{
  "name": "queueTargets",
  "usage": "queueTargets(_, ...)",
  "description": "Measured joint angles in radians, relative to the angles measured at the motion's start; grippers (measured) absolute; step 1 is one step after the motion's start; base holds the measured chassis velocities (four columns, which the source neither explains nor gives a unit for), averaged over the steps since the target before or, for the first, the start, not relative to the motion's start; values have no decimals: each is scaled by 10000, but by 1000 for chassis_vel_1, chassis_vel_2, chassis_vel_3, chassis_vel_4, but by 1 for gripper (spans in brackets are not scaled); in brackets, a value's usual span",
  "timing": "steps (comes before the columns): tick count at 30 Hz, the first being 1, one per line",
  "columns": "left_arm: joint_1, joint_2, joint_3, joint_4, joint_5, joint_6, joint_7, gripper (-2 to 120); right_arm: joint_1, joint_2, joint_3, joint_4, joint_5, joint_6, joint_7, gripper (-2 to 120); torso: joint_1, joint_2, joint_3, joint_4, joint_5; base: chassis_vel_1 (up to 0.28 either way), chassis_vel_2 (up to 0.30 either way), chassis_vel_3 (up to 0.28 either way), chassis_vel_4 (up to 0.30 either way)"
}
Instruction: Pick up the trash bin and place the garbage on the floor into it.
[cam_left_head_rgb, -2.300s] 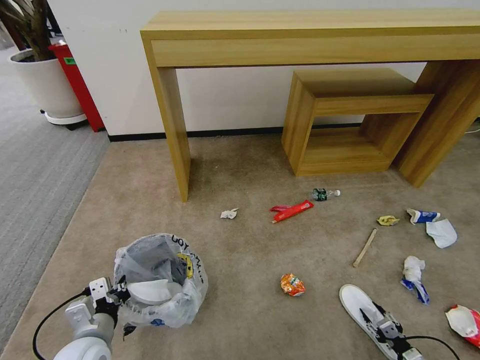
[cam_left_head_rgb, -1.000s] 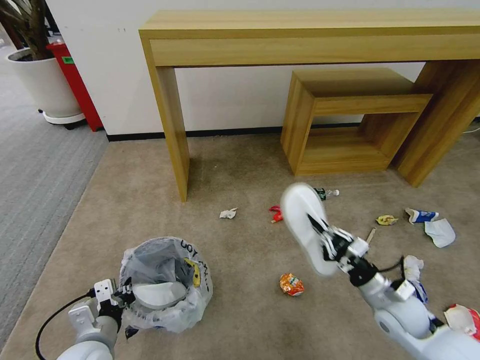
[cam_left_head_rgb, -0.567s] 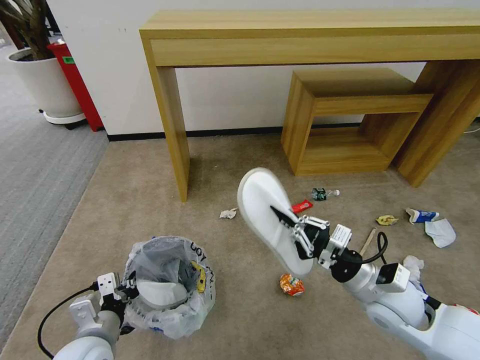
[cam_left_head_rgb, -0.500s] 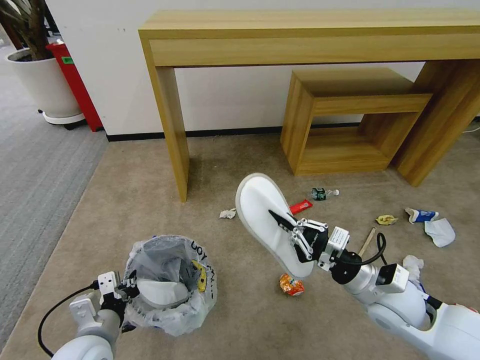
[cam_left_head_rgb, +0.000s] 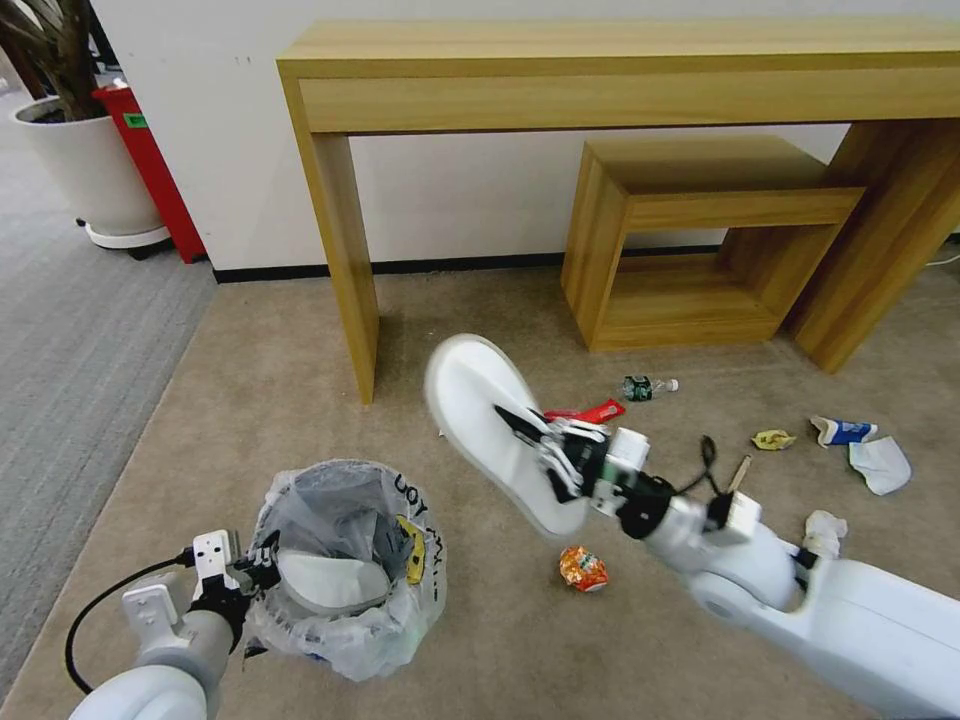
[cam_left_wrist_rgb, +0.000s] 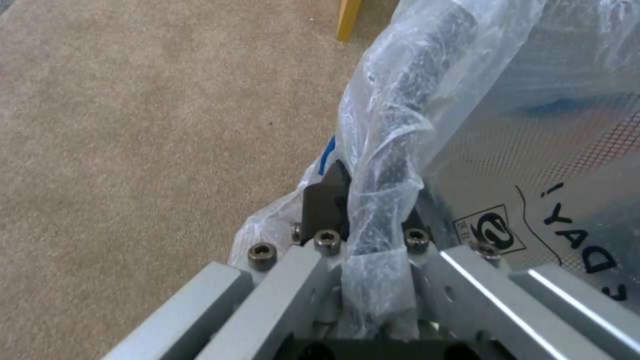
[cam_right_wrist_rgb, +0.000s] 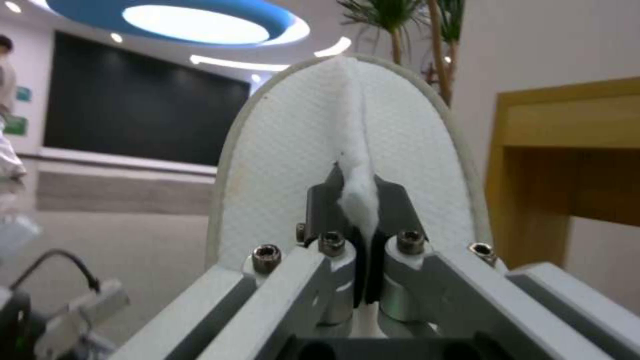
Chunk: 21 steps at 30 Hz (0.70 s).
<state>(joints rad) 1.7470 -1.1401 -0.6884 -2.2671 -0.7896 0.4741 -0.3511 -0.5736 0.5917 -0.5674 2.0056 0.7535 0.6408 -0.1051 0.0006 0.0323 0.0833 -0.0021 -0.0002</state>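
Carrying white slipper (cam_left_head_rgb: 495, 430), pinched at upper by right gripper (cam_left_head_rgb: 548, 452), toward trash bin (cam_left_head_rgb: 345, 565); left gripper (cam_left_head_rgb: 262, 572) clamps bin's bagged rim. I'd centre slipper over opening, toe down, before releasing.

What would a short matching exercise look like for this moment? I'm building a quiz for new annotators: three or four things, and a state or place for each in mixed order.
Things:
1. white slipper
2. trash bin
3. orange wrapper
4. green-labelled bottle

States or places:
A. lying on the carpet near the small wooden shelf
B. held off the floor by the right gripper
C. rim pinched by the left gripper
D. lying on the carpet below the right arm

Pairs: 1-B, 2-C, 3-D, 4-A
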Motion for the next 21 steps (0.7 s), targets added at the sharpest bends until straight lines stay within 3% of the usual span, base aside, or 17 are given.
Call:
queueTargets(1, 0, 0, 0, 0, 0, 0, 0, 0, 0, 0, 0, 0, 0, 0, 0, 0, 0, 0, 0, 0, 0, 0, 0, 0, 0)
queueTargets(5, 314, -144, -159, -181, 35, -11, 3, 0, 1138, 1407, -1412, -657, -51, 35, 290, 0, 0, -1, 0, -2, 2, 0, 0, 0, 0)
queueTargets(12, 476, -355, -283, -314, 89, -46, 8, 0, 2002, 2918, -2715, -1688, -338, 195, 357, 0, 0, -1, 1, -1, -1, 0, 0, 0, 0)
queueTargets(21, 605, -457, -339, -397, 137, -88, 20, 0, 2432, 3875, -3602, -2677, -660, 372, 300, 0, 0, 0, 1, -2, 0, 0, 0, 0, 0)
